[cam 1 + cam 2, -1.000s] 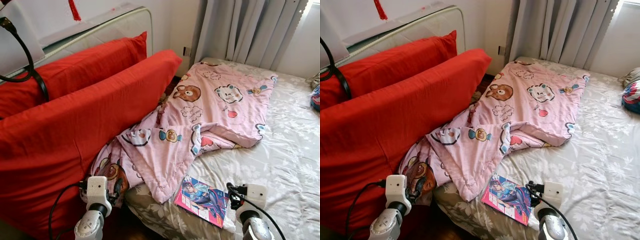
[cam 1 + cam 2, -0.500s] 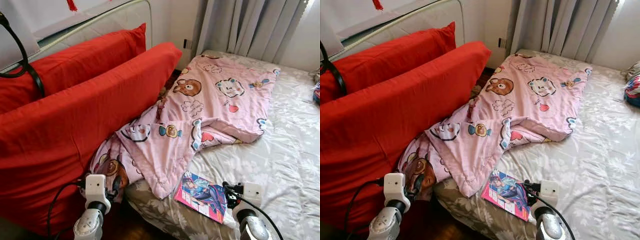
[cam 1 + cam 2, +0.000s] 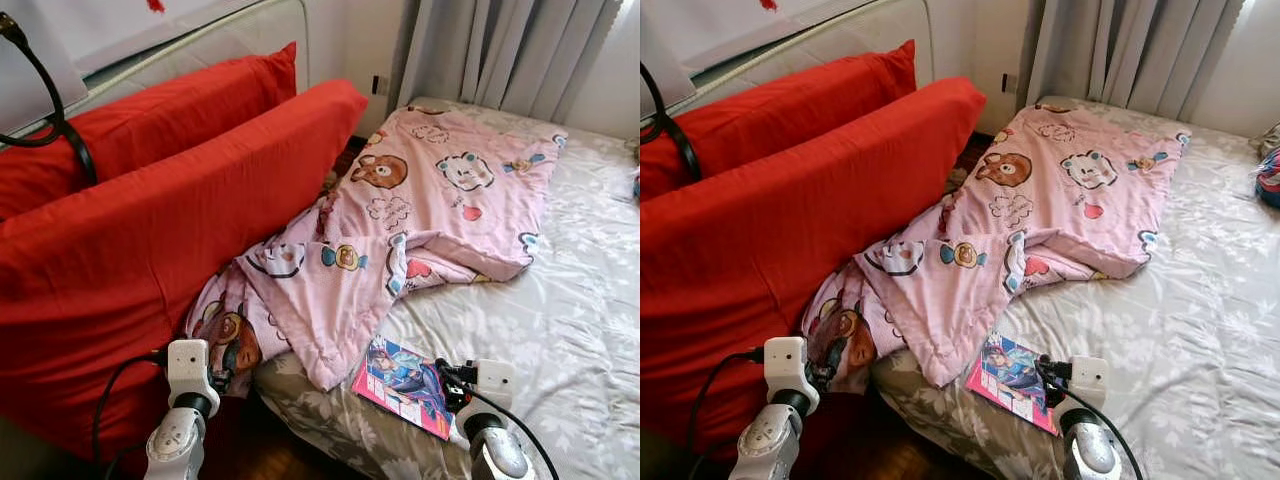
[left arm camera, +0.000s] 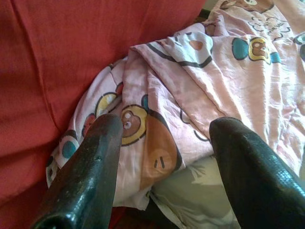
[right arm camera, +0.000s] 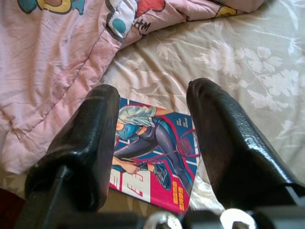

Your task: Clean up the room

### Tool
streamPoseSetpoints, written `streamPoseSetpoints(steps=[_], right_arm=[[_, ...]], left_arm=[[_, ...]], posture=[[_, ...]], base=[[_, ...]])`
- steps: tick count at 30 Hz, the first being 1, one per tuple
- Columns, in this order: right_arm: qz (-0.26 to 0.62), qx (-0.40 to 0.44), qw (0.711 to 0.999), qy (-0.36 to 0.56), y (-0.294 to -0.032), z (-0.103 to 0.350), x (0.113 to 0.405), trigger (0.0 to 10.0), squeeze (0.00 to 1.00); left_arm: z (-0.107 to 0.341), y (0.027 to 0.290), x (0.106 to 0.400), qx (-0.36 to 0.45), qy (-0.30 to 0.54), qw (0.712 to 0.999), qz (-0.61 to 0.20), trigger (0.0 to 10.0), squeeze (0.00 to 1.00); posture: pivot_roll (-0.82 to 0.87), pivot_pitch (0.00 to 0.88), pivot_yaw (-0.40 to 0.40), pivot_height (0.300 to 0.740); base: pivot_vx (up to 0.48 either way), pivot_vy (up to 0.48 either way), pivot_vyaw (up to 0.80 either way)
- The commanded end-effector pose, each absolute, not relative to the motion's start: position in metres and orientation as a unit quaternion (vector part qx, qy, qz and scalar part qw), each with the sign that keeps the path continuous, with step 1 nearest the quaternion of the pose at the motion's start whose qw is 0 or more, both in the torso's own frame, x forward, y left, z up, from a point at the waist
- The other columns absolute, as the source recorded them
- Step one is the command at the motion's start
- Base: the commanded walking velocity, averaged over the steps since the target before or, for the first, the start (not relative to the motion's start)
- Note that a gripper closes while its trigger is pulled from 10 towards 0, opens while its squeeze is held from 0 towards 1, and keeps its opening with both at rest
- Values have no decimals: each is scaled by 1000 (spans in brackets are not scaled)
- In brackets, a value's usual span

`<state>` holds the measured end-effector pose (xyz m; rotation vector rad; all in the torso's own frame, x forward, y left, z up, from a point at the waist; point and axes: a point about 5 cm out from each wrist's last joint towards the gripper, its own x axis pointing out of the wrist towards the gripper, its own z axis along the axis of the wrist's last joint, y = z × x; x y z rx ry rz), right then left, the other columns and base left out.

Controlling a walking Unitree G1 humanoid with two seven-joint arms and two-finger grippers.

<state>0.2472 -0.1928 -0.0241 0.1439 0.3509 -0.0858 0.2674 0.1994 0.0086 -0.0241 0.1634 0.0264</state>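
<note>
A pink cartoon-print blanket (image 3: pixel 420 220) lies rumpled across the left half of the bed, one corner hanging over the near edge. A colourful magazine (image 3: pixel 405 385) lies flat on the grey floral sheet (image 3: pixel 570 320) just to the right of that corner. My right gripper (image 5: pixel 152 90) hovers open right over the magazine (image 5: pixel 152 152), fingers either side of its cover. My left gripper (image 4: pixel 169 124) is open too, low beside the bed, pointing at the hanging blanket corner (image 4: pixel 157 148). Nothing is held.
Two big red cushions (image 3: pixel 150 250) lean against the headboard rail (image 3: pixel 200 40) on the left. A dark floor gap (image 3: pixel 270 445) runs between them and the bed. Grey curtains (image 3: pixel 500 50) hang behind. A striped object (image 3: pixel 1268 180) lies at the bed's right edge.
The whole view has shifted slightly, so the camera moved. The right gripper sits a little closer over the magazine. Blanket, magazine and cushions lie as before.
</note>
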Motion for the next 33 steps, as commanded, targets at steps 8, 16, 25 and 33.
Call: streamPoseSetpoints(steps=[8, 16, 25, 33], right_arm=[[-53, 65, 980, 181, -196, -25, 246, 10000, 0], [-56, 56, 979, 186, -199, -27, 243, 10000, 0], [-55, 52, 979, 190, -202, -28, 242, 10000, 0], [-49, 52, 979, 191, -199, -27, 244, 10000, 0]], left_arm=[[4, 200, 262, -11, 95, 995, 8, 10000, 0], [4, 199, 261, -16, 94, 995, 5, 10000, 0], [0, 200, 257, -22, 101, 995, 8, 10000, 0], [0, 197, 257, -27, 100, 995, 5, 10000, 0]], posture=[[4, 128, 1, 682], [14, 141, -6, 643], [12, 153, -13, 643], [13, 152, -18, 643]], base=[[0, 0, 0], [0, 0, 0], [0, 0, 0], [0, 0, 0]])
